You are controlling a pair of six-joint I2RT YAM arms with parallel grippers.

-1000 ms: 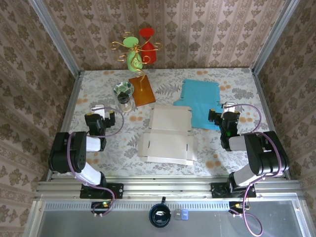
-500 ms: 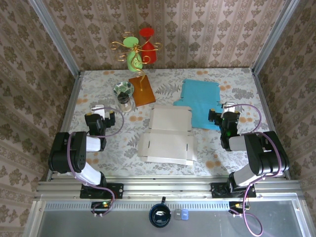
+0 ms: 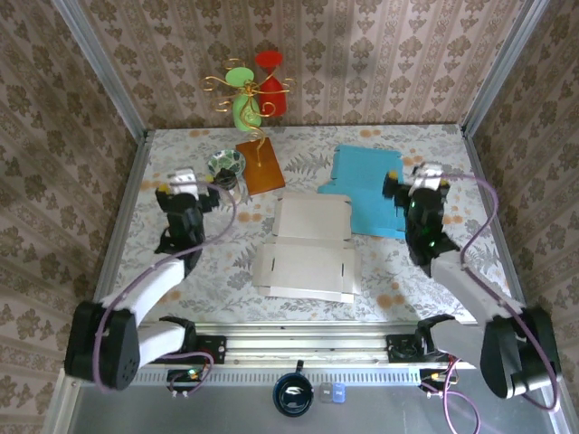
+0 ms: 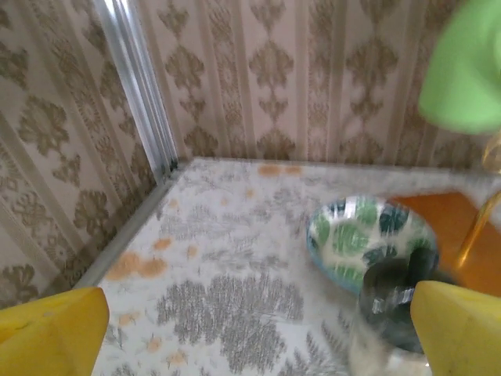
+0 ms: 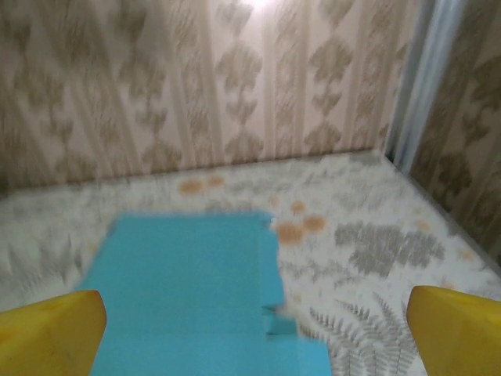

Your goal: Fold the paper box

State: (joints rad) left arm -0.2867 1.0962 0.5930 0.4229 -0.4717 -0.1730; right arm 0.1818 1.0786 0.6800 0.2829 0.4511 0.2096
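step: approach, box (image 3: 306, 246) flat at ctr | L gripper (image 3: 186, 183) + R gripper (image 3: 418, 179) wide, empty | next: reach flaps, lift

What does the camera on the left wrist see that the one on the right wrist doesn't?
Left wrist, not right: a green-patterned bowl, a dark glass next to it, an orange wooden base and a blurred green shape above. Right wrist, not left: a blue cardboard sheet lying flat. Both: the floral tablecloth, the patterned wallpaper, a metal corner post, and yellow fingertips spread wide at the bottom corners.
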